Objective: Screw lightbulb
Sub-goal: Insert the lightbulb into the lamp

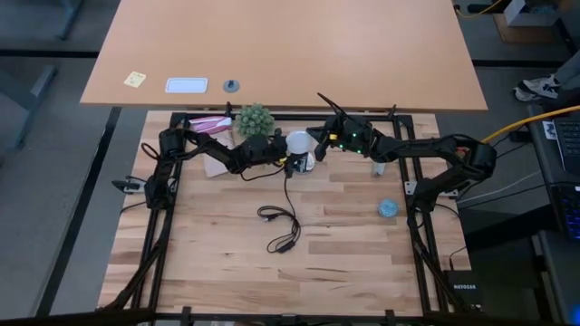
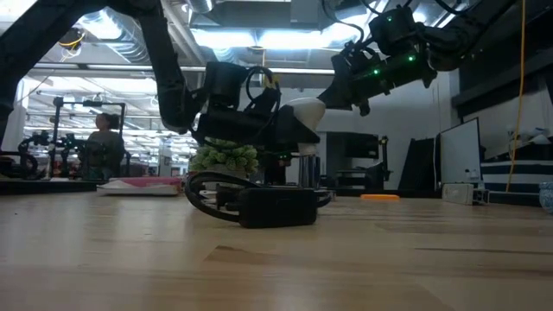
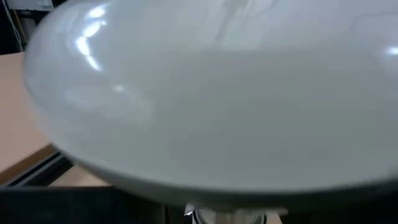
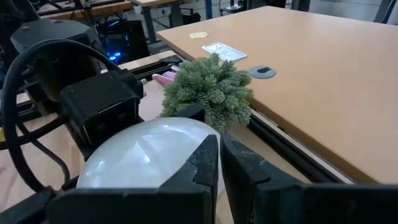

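Nearest the front edge of the table (image 1: 344, 263): a slack black cord (image 1: 281, 228) with an inline switch, looping toward the middle. Over by the right edge: a small light-blue object (image 1: 388, 207), well apart from the work.

Farther in, near the middle of the far edge: the lightbulb (image 1: 298, 141), dome up, with both arms meeting on it. Beside it on the left, the left gripper (image 1: 283, 161), low by the base; part open. On the other side, the right gripper (image 4: 219, 146), pinched closed with nothing between its tips, lying against the dome's upper curve rather than around it.

Handling, as a judgement: likely light, hollow and stiff, with a smooth frosted shell; slippery under hard tips and liable to crack if squeezed. Best taken around the widest part of the dome, lightly and evenly, turning about the upright axis; never by the narrow neck. Needs the part below kept steady against the twist.

Hard to make out: the screw base, hidden under the dome and behind dark gripper bodies; the holder below the dome shows in part in the high view. Cannot tell how far threaded, or whether seated at all.

Just behind, at the far edge: a little green plant (image 1: 255, 119) and something pink (image 1: 210, 123). Beyond, a second tabletop (image 1: 362, 54) with a yellow note (image 1: 135, 79) and a white card (image 1: 187, 85); far off, a person (image 2: 104, 130).
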Robot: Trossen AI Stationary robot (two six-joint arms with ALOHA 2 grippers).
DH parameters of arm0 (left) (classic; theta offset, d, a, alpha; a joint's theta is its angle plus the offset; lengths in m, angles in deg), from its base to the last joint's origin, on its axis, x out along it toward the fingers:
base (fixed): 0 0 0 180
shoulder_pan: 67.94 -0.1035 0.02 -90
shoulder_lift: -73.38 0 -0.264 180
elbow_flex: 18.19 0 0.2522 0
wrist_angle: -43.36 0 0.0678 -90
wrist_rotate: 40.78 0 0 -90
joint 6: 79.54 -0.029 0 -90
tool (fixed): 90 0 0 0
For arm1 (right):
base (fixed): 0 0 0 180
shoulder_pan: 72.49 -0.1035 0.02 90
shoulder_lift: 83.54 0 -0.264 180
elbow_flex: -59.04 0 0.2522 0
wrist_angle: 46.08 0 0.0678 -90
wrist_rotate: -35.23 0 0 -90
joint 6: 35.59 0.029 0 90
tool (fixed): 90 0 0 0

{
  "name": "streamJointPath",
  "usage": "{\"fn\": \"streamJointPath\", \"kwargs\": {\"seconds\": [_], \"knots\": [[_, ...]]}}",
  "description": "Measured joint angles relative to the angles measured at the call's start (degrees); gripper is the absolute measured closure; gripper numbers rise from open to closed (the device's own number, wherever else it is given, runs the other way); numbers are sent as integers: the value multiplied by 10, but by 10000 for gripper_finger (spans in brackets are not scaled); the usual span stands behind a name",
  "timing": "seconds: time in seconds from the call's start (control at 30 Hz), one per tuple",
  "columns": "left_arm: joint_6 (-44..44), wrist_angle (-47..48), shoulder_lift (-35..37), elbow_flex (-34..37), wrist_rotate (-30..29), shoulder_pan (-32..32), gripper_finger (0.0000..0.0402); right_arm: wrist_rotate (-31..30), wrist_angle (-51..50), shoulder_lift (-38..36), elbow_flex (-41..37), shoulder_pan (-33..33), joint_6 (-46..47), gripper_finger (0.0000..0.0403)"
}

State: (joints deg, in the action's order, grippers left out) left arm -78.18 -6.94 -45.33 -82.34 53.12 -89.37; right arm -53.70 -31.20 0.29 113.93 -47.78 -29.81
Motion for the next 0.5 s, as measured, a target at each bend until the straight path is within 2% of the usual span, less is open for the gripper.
{"fn": "streamJointPath", "kwargs": {"seconds": [0.13,0.33,0.5], "knots": [[-1,0,0,0,0,0,240,-3,0,0,0,0,-9,377],[-11,-2,0,-1,-4,0,240,-74,-3,0,0,0,-31,377],[-33,-17,1,-1,-4,-1,240,-90,-7,0,-2,0,-33,377]]}}
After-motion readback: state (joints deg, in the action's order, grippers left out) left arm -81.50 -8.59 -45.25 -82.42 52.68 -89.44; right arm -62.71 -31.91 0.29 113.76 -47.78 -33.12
